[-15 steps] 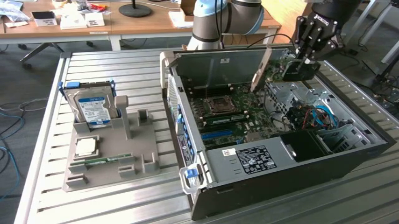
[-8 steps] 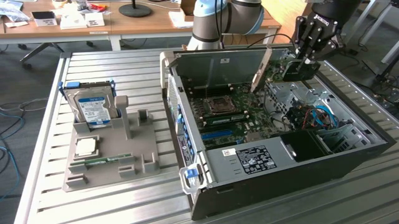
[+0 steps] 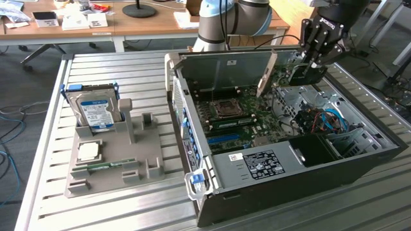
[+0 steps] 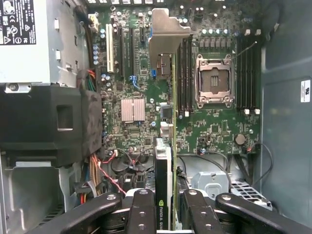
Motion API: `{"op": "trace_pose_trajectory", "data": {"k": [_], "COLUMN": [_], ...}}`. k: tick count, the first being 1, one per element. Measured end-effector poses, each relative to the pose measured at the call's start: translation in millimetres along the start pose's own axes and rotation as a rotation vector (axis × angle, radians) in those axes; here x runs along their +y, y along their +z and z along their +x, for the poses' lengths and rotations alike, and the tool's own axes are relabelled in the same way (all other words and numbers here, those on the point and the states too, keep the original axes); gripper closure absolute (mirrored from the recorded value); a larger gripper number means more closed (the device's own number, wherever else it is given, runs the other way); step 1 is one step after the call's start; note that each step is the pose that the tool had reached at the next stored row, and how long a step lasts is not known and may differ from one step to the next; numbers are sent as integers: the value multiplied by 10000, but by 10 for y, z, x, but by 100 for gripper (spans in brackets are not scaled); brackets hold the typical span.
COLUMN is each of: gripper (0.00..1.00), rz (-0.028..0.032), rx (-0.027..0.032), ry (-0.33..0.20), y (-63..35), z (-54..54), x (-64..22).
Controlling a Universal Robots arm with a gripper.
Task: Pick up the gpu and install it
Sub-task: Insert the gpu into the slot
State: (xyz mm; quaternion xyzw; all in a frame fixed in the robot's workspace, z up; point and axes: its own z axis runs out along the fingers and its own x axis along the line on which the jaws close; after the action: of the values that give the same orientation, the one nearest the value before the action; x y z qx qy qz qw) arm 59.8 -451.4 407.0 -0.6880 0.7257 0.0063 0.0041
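In the exterior view the gripper [image 3: 316,57] hangs over the far right part of the open computer case [image 3: 289,192]. Its jaws are clamped on the gpu [image 3: 297,76], which stands upright above the motherboard [image 3: 250,120]. In the wrist view the gripper [image 4: 168,214] holds the gpu [image 4: 163,161] edge-on between its fingers [image 4: 141,209], just beside the processor socket [image 4: 213,80]; whether the card touches the board I cannot tell.

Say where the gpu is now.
At the exterior view's upper right, the gpu is gripped by the tool above the motherboard of the open computer case. Its silver bracket is the end nearest the empty CPU socket.
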Motion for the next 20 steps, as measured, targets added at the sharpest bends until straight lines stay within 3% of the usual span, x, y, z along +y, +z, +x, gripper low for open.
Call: {"op": "trace_pose_trajectory", "data": {"k": [12, 20], "gripper": [73, 73], "rz": [1, 1], "rx": [-1, 0], "ry": [-1, -1], "y": [65, 65], "z": [12, 13], "x": [208, 221]}}
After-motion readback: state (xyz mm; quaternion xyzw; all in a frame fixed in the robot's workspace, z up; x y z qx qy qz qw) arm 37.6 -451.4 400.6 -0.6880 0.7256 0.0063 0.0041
